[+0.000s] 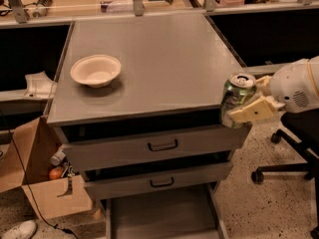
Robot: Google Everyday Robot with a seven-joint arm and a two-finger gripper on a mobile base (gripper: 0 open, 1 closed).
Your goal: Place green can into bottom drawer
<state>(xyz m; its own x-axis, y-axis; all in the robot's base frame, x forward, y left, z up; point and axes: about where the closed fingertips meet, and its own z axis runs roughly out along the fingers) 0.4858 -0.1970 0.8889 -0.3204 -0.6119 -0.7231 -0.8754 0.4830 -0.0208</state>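
Grey drawer cabinet [149, 148], flat grey top [164, 59]. Cream bowl [95, 70] upright on top, left side, well apart from right edge. Green can [236, 96] upright at front-right corner, partly past edge; cannot tell if base touches top. Gripper [243, 107] there too, off right side, fingers clamped on can. Two upper drawers [154, 163] slightly out. Bottom drawer [159, 213] pulled out, grey floor showing. Speckled floor [259, 208]: cardboard box [35, 183] left of cabinet, office chair [294, 153] right.
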